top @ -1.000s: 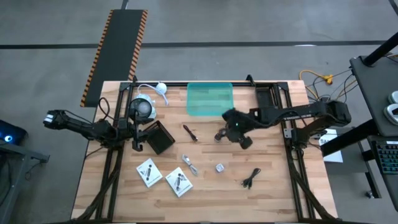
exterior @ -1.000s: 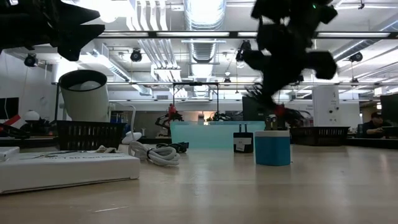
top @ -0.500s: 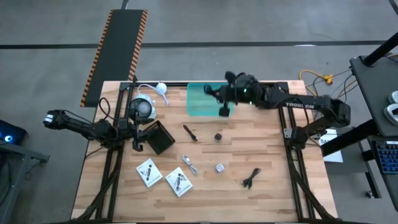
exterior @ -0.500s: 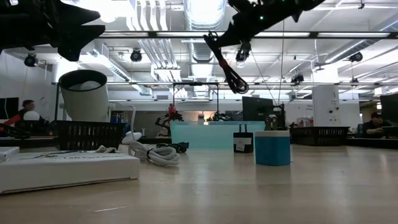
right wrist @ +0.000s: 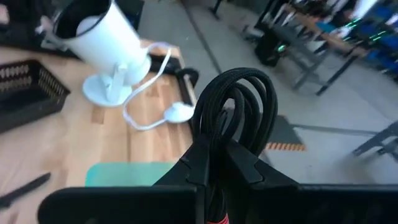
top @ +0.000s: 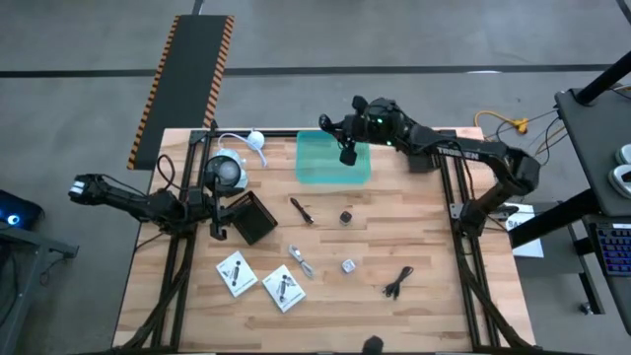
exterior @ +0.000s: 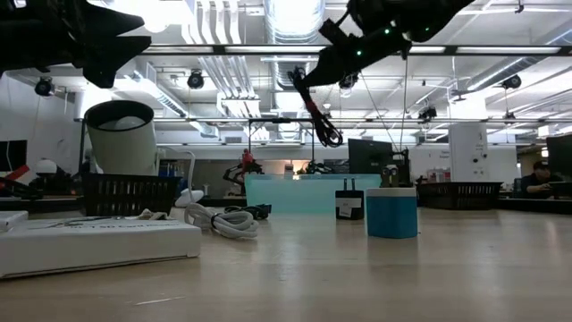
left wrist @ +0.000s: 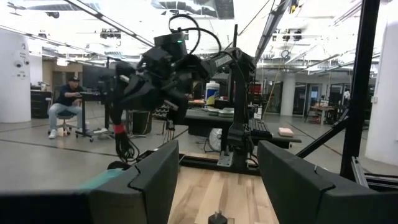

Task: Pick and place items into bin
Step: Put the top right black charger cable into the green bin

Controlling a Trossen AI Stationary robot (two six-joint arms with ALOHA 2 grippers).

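Note:
My right gripper (top: 343,136) (exterior: 308,85) hovers high over the translucent teal bin (top: 330,163) (exterior: 295,192), shut on a coiled black cable (top: 348,154) (exterior: 323,121). On the table lie a dark pen-like stick (top: 301,210), a small dark bit (top: 346,216), a silvery cord (top: 302,259), a small silvery bit (top: 348,265), another black cable (top: 397,283) and two white packets (top: 237,273) (top: 284,289). My left gripper (top: 221,214) (left wrist: 217,186) waits open at the table's left, beside the black square box (top: 252,217). My right gripper (right wrist: 214,158) pinches the bundled strands of the cable coil (right wrist: 211,140) between its two fingers. The loop end (right wrist: 239,93) reaches out past the fingertips. The fingers slant down from the table's right. The cable hangs below them (exterior: 326,130), lifted clear above the bin.
A white round device (top: 225,171) with its cord (top: 246,141) stands at the far left, close to the bin. Dark frame rails run along both sides of the table. A blue cube (exterior: 391,212) and a white box (exterior: 98,241) show near the low camera.
My right gripper has risen from the middle of the table and swung toward the far edge, carrying the black cable clear of the wood to a spot above the bin. In the last half second it shifted a little toward the left over the bin.

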